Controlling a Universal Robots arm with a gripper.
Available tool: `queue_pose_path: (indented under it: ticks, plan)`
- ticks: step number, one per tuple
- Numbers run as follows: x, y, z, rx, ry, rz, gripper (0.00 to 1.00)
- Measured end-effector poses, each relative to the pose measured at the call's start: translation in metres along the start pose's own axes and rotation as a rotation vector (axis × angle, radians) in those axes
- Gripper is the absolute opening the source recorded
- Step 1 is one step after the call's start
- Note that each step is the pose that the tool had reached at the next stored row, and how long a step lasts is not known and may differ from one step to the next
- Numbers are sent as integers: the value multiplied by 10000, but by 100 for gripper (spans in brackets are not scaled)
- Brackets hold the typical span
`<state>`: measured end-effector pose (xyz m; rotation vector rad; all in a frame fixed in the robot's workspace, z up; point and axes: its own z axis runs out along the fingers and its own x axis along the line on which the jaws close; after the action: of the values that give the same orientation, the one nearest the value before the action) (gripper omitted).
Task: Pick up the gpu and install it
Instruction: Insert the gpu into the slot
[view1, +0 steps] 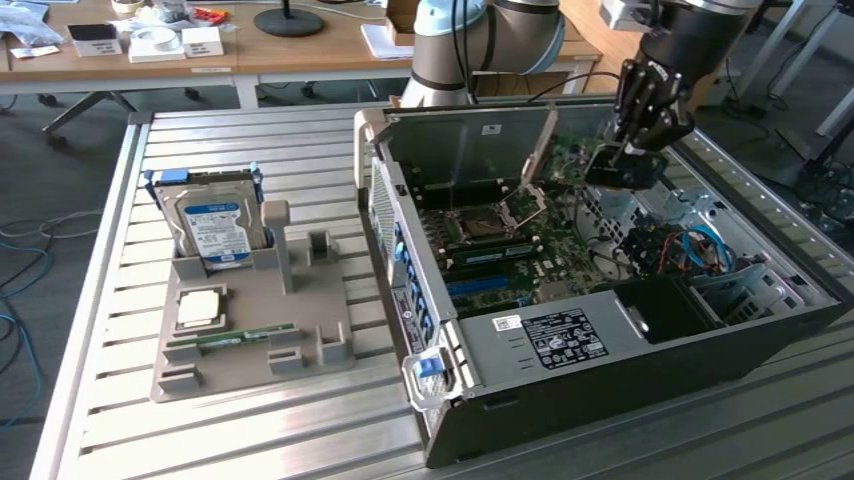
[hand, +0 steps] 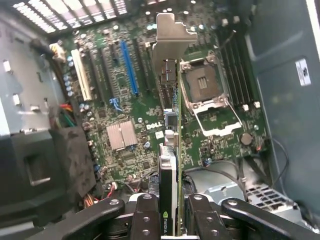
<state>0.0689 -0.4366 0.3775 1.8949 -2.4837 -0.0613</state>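
Gpu (hand: 169, 165) is pinched edge-on in the claw (hand: 172, 212), silver bracket at the far end, hanging over the motherboard (hand: 125, 105) inside the open case (view1: 601, 370). In the exterior view that's two o'clock. The hard drive (view1: 214, 225) stands at nine o'clock, out on the counter (view1: 267, 140).

Near end of gpu (hand: 168, 170) and finger bases of gripper (hand: 172, 202) beyond wrist view's edge

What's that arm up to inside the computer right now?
Pincer shut on gpu. Held over motherboard, not yet seated. Nothing visible blocking slots.
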Motion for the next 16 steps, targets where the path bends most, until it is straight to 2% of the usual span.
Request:
queue_pose_path:
  ticks: [9, 16]
  plan:
    - [0, 0, 4, -14, 56, -1351, 27]
    - [0, 0, 4, -14, 57, -1377, 27]
